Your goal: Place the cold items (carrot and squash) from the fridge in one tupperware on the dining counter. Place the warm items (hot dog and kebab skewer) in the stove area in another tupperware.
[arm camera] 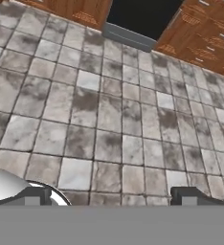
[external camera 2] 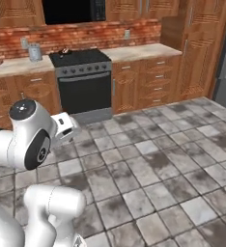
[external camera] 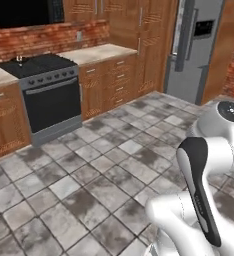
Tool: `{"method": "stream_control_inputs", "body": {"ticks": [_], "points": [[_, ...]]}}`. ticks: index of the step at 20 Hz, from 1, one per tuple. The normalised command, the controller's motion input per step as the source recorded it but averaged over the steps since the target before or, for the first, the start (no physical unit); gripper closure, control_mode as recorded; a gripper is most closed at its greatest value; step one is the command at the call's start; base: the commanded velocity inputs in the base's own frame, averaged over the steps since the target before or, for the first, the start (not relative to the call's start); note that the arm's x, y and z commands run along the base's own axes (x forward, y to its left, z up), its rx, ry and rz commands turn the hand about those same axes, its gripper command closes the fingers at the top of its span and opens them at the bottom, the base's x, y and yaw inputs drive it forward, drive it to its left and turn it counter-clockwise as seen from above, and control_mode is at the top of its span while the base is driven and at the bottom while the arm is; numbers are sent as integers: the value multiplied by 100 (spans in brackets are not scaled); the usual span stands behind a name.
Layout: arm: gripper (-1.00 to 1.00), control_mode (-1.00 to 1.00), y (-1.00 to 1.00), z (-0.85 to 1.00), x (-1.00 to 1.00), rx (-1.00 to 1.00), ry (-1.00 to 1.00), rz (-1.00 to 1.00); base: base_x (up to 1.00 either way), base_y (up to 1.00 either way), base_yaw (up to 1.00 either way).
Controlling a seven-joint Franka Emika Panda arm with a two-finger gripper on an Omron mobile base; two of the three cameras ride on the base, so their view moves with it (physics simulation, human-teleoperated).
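Dark fingertips of the pincer (arm camera: 114,197) are standing wide apart and carrying nothing, hanging over bare grey floor tiles (arm camera: 109,115). Beyond them the stove (external camera 2: 83,79) is sitting between wooden cabinets, with a bench (external camera 2: 139,50) beside it and the fridge (external camera: 194,50) standing closed, well apart at the far right. Carrot, squash, hot dog, skewer and tupperware are not distinguishable from here; small items on the left bench are too blurred to name. By this reading nothing is yet packed, so the whole task is remaining.
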Motion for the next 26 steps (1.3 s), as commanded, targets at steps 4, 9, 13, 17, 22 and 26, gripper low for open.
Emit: {"method": "stream_control_inputs", "body": {"ticks": [4,9,13,17,22,26], "points": [[-100,100,0,0,0,0,0,0,100,0,-46],[-100,100,0,0,0,0,0,0,100,1,-45],[-100,100,0,0,0,0,0,0,100,18,-39],[-100,100,0,0,0,0,0,0,100,40,-21],[-100,100,0,0,0,0,0,0,100,57,-14],[-100,100,0,0,0,0,0,0,100,67,-16]]}}
